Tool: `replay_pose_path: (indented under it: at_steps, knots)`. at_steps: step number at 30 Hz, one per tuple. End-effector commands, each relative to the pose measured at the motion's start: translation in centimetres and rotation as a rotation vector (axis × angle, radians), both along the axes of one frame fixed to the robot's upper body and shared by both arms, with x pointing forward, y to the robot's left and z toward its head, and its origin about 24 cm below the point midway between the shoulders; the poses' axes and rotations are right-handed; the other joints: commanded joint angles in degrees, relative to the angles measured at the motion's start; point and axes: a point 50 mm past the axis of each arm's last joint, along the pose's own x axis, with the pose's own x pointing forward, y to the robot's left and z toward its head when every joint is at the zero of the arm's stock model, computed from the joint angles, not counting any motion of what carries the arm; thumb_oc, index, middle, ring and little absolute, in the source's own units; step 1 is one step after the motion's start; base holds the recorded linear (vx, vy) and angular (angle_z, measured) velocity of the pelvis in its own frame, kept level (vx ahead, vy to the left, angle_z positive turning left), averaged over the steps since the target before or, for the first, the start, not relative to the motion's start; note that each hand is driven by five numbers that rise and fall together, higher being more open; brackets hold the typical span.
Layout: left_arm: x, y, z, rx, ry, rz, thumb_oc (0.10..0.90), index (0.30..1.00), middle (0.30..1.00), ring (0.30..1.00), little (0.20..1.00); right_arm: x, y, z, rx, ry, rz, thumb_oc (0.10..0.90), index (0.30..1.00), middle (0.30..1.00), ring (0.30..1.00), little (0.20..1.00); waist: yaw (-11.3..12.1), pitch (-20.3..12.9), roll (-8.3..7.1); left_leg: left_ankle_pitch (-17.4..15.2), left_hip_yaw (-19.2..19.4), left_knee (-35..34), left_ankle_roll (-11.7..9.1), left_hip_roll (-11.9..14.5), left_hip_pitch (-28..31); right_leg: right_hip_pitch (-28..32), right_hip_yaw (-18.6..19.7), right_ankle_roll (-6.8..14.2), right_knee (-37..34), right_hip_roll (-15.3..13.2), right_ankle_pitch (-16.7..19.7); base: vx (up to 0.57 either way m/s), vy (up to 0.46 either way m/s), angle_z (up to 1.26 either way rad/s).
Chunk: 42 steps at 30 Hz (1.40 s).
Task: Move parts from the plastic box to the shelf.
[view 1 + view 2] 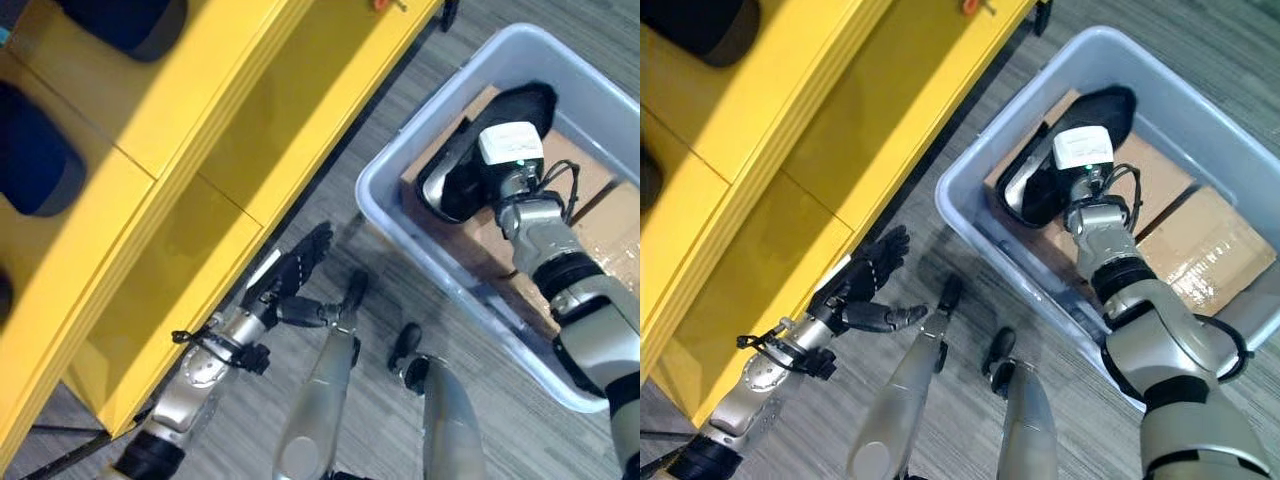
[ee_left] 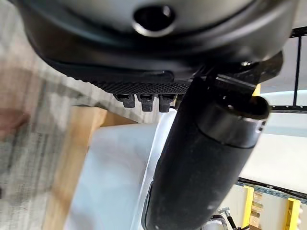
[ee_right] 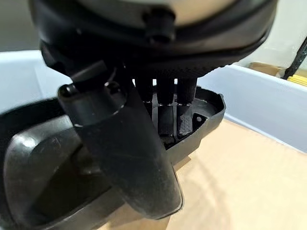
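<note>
A black moulded part (image 1: 452, 190) lies on cardboard inside the pale blue plastic box (image 1: 385, 215). My right hand (image 1: 1072, 178) is down on it. In the right wrist view its fingers (image 3: 165, 120) reach into the part's hollow (image 3: 38, 158) and the thumb (image 3: 129, 153) wraps over the rim. My left hand (image 1: 290, 275) hangs open beside the lower front of the yellow shelf (image 1: 200, 150), fingers straight and thumb spread, holding nothing. Its thumb (image 2: 206, 163) shows close up in the left wrist view.
Dark rounded parts (image 1: 35, 155) rest on the shelf's upper level, another (image 1: 130, 20) farther back. Brown cardboard boxes (image 1: 1200, 245) line the plastic box's floor. Grey carpet (image 1: 370, 330) lies between shelf and box.
</note>
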Motion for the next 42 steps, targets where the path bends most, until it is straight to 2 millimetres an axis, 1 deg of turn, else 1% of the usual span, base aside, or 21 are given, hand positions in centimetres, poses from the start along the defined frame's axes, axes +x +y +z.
replay_pose_path:
  at_steps: [1, 6, 7, 10, 11, 15, 18, 20, 22, 23, 25, 26, 28, 30, 32, 35, 38, 39, 40, 41, 42]
  knots:
    - [-0.2, -1.4, 4.3, -0.073, -0.216, -0.089, 0.900, 1.000, 1.000, 1.000, 1.000, -3.8, -7.4, -7.8, -0.079, 0.350, -0.274, 0.400, 0.300, 0.300, 0.300, 0.300, -1.49, 1.93, 2.76, 2.70, 2.06, -5.58, 2.90, -1.09, 4.43, 3.61, -2.40, 2.62, 3.35, 0.23, -3.41, -0.01, -0.005, -0.08]
    - [-0.2, -1.5, 4.3, -0.079, -0.221, -0.099, 0.900, 1.000, 1.000, 1.000, 1.000, -3.2, -6.0, -7.6, -0.122, 0.286, -0.146, 0.400, 0.300, 0.300, 0.300, 0.300, -1.68, 1.93, 2.63, 2.44, 2.03, -5.85, 3.00, -1.00, 5.94, 5.30, -2.06, 2.68, 1.81, 0.47, -2.93, -0.03, 0.004, -0.05]
    - [0.0, -1.4, 4.7, -0.078, -0.237, -0.100, 0.900, 1.000, 1.000, 1.000, 1.000, -2.8, -5.5, -7.0, -0.123, 0.245, -0.107, 0.400, 0.300, 0.300, 0.300, 0.300, -1.48, 1.93, 2.99, 3.71, 1.94, -6.01, 3.19, -0.39, 4.97, 4.59, -2.78, 2.25, 0.97, 0.98, -1.36, -0.09, 0.027, -0.09]
    - [0.0, -1.2, 4.7, -0.081, -0.241, -0.100, 0.900, 1.000, 1.000, 1.000, 1.000, -2.6, -4.6, -6.5, -0.166, 0.181, -0.022, 0.400, 0.300, 0.300, 0.300, 0.300, -1.87, 1.93, 2.63, 3.53, 1.91, -6.27, 3.17, -0.18, 6.16, 5.95, -2.52, 2.37, -0.32, 1.23, -0.87, -0.05, 0.021, -0.14]
    - [0.0, -1.0, 4.8, -0.081, -0.247, -0.098, 0.900, 1.000, 1.000, 1.000, 1.000, -2.5, -3.8, -6.1, -0.206, 0.119, 0.052, 0.400, 0.300, 0.300, 0.300, 0.300, -2.28, 1.93, 2.10, 3.28, 1.99, -6.67, 3.26, -0.03, 7.47, 7.32, -2.16, 2.55, -1.42, 1.38, -0.58, -0.02, 0.016, -0.04]
    - [-0.2, -0.6, 4.6, -0.087, -0.243, -0.092, 0.900, 1.000, 1.000, 1.000, 1.000, -2.4, -2.5, -5.1, -0.216, 0.028, 0.132, 0.400, 0.300, 0.300, 0.300, 0.300, -3.27, 1.93, 0.95, 2.92, 1.94, -7.68, 3.14, 0.40, 10.63, 10.65, -1.34, 2.66, -4.13, 1.88, 0.13, 0.00, 0.011, -0.03]
    - [-0.6, -0.2, 4.6, -0.081, -0.250, -0.093, 0.900, 1.000, 1.000, 1.000, 1.000, -2.5, -1.0, -3.5, -0.215, -0.059, 0.219, 0.400, 0.300, 0.300, 0.300, 0.300, -4.31, 1.93, -0.60, 2.72, 1.96, -9.36, 2.88, 0.86, 14.86, 15.41, -0.42, 2.97, -8.45, 2.32, 1.34, 0.01, 0.021, -0.12]
    - [-0.6, -0.1, 4.7, -0.080, -0.253, -0.091, 0.900, 1.000, 1.000, 1.000, 1.000, -2.6, -0.9, -3.1, -0.210, -0.072, 0.234, 0.400, 0.300, 0.300, 0.300, 0.300, -4.47, 1.93, -0.76, 2.92, 1.86, -9.72, 2.82, 1.10, 15.53, 16.30, -0.28, 3.04, -9.51, 2.60, 1.93, 0.01, 0.023, -0.13]
    - [-1.0, 0.5, 4.7, -0.084, -0.249, -0.081, 0.900, 1.000, 1.000, 1.000, 1.000, -3.3, 0.2, -1.9, -0.198, -0.124, 0.302, 0.400, 0.300, 0.300, 0.300, 0.300, -5.60, 1.93, -2.38, 2.94, 2.20, -11.25, 2.54, 1.44, 19.53, 21.15, 0.87, 3.39, -13.50, 2.76, 3.08, 0.04, 0.047, -0.10]
    - [-1.1, 0.6, 4.6, -0.085, -0.244, -0.081, 0.900, 1.000, 1.000, 1.000, 1.000, -3.5, 0.3, -1.8, -0.193, -0.133, 0.314, 0.400, 0.300, 0.300, 0.300, 0.300, -5.77, 1.93, -2.70, 3.04, 2.37, -11.79, 2.47, 1.59, 20.68, 22.50, 1.13, 3.51, -14.66, 2.87, 3.48, 0.05, 0.052, -0.06]
    - [-1.4, 0.8, 4.5, -0.135, -0.216, -0.112, 0.900, 1.000, 1.000, 1.000, 1.000, -4.4, 0.8, -1.0, -0.163, -0.209, 0.367, 0.400, 0.300, 0.300, 0.300, 0.300, -6.74, 1.93, -3.97, 3.33, 2.81, -13.36, 2.17, 2.08, 24.03, 26.55, 2.14, 3.83, -18.02, 3.03, 4.63, 0.07, 0.075, -0.18]
    - [-1.7, 1.0, 4.2, -0.162, -0.191, -0.110, 0.900, 1.000, 1.000, 1.000, 1.000, -5.0, 1.0, -0.7, -0.149, -0.232, 0.390, 0.400, 0.300, 0.300, 0.300, 0.300, -7.37, 0.82, -4.67, 3.48, 3.17, -14.16, 2.07, 2.32, 25.37, 28.51, 2.91, 4.09, -20.18, 3.04, 5.40, 0.11, 0.090, -0.22]
    - [-2.0, 1.2, 4.0, -0.139, -0.205, -0.092, 0.900, 1.000, 1.000, 1.000, 1.000, -5.7, 1.2, -0.6, -0.136, -0.252, 0.420, 0.400, 0.300, 0.300, 0.300, 0.300, -8.07, -0.94, -5.71, 3.80, 3.72, -15.16, 1.86, 2.67, 26.90, 31.13, 3.50, 4.53, -22.86, 3.02, 6.40, 0.11, 0.075, -0.12]
    - [-2.1, 1.1, 3.8, -0.129, -0.207, -0.089, 0.900, 1.000, 1.000, 1.000, 1.000, -6.2, 1.3, -0.6, -0.132, -0.256, 0.434, 0.400, 0.300, 0.300, 0.300, 0.300, -8.30, -1.95, -6.26, 3.88, 3.98, -15.58, 1.80, 2.79, 27.68, 32.39, 3.70, 4.71, -24.21, 2.94, 6.95, 0.09, 0.057, -0.16]
    - [-2.3, 1.1, 3.6, -0.127, -0.196, -0.094, 0.900, 1.000, 1.000, 1.000, 1.000, -7.0, 1.2, -0.7, -0.127, -0.261, 0.447, 0.400, 0.300, 0.300, 0.300, 0.300, -8.97, -4.39, -6.92, 3.74, 4.29, -16.16, 1.66, 2.87, 29.11, 34.52, 4.01, 4.97, -26.42, 2.72, 7.75, 0.13, 0.107, -0.19]
    - [-2.4, 1.1, 3.0, -0.157, -0.154, -0.094, 0.900, 1.000, 1.000, 1.000, 1.000, -7.6, 1.2, -0.8, -0.106, -0.266, 0.463, 0.400, 0.300, 0.300, 0.300, 0.300, -9.77, -6.92, -7.34, 3.47, 4.99, -16.59, 1.45, 3.07, 30.73, 36.39, 4.46, 5.28, -28.23, 2.35, 8.57, 0.09, 0.085, -0.06]
    - [-2.5, 1.2, 2.5, -0.190, -0.114, -0.098, 0.900, 1.000, 1.000, 1.000, 1.000, -7.8, 1.0, -0.9, -0.090, -0.261, 0.454, 0.400, 0.300, 0.300, 0.300, 0.300, -10.00, -8.15, -7.56, 3.32, 5.38, -16.93, 1.43, 3.10, 31.66, 37.38, 4.57, 5.40, -29.24, 2.18, 8.98, 0.10, 0.081, -0.09]
    - [-2.6, 1.1, 2.2, -0.209, -0.095, -0.095, 0.900, 1.000, 1.000, 1.000, 1.000, -8.0, 0.9, -1.1, -0.081, -0.251, 0.453, 0.400, 0.300, 0.300, 0.300, 0.300, -10.39, -9.96, -7.79, 3.02, 5.88, -17.29, 1.46, 3.03, 32.78, 38.54, 4.63, 5.68, -30.42, 1.86, 9.47, 0.10, 0.078, -0.11]
    - [-2.6, 1.1, 2.2, -0.205, -0.101, -0.095, 0.900, 1.000, 1.000, 1.000, 1.000, -8.1, 0.9, -1.1, -0.075, -0.251, 0.452, 0.400, 0.300, 0.300, 0.300, 0.300, -10.45, -10.25, -7.82, 2.96, 5.96, -17.34, 1.46, 3.02, 32.96, 38.72, 4.64, 5.71, -30.59, 1.82, 9.55, 0.18, 0.163, -0.07]
    - [-2.6, 1.0, 2.4, -0.153, -0.135, -0.079, 0.900, 1.000, 1.000, 1.000, 1.000, -8.1, 0.9, -1.0, -0.009, -0.203, 0.456, 0.400, 0.300, 0.300, 0.300, 0.300, -11.02, -12.50, -8.04, 2.17, 6.81, -17.65, 1.41, 3.04, 34.59, 39.96, 4.73, 6.05, -31.97, 1.42, 10.04, 0.10, 0.098, -0.04]
    - [-2.6, 1.0, 2.4, -0.152, -0.135, -0.079, 0.900, 1.000, 1.000, 1.000, 1.000, -8.1, 0.9, -1.0, -0.009, -0.202, 0.456, 0.400, 0.300, 0.300, 0.300, 0.300, -10.99, -12.49, -8.05, 2.15, 6.83, -17.65, 1.41, 3.04, 34.62, 40.01, 4.74, 6.05, -32.03, 1.42, 10.06, 0.08, 0.086, -0.03]
